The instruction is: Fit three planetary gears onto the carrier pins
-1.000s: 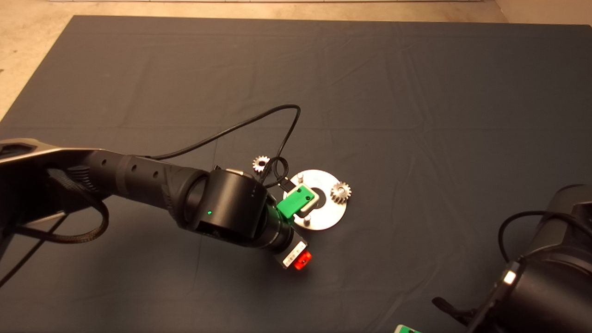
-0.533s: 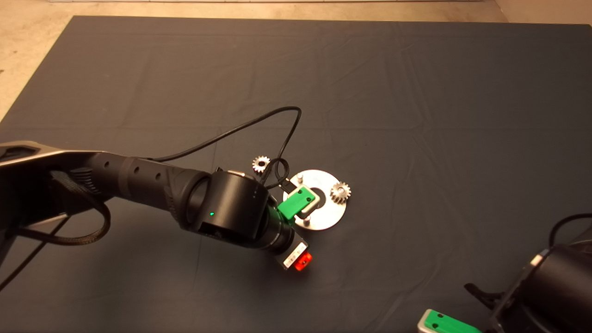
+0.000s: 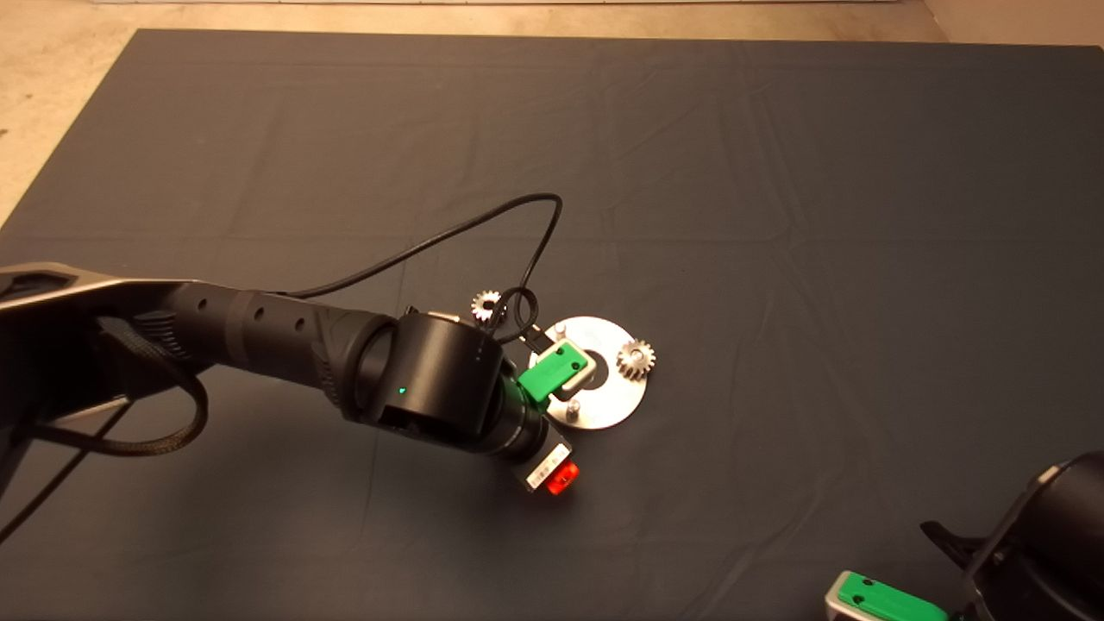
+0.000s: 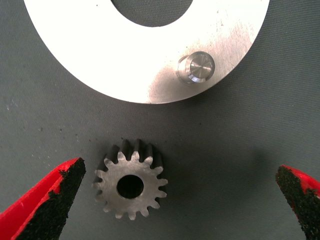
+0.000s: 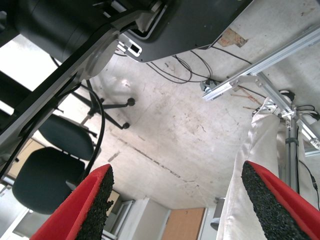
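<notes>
The left gripper (image 4: 180, 200) is held spread over a loose gear (image 4: 130, 186) lying flat beside the disc (image 4: 100, 60); being small, rigid and probably slippery, it is best gripped across its toothed rim.

A dark mat (image 3: 776, 216) covered the table, creased in faint folds, with pale floor (image 3: 52, 78) beyond its far and left edges. On it lay a flat shiny metal disc (image 3: 617, 405) with a large central hole. One planetary gear (image 3: 486, 304) lay flat on the mat just beside the disc's far-left rim, and another (image 4: 130, 186) lay flat close to the disc's edge, apart from it.
</notes>
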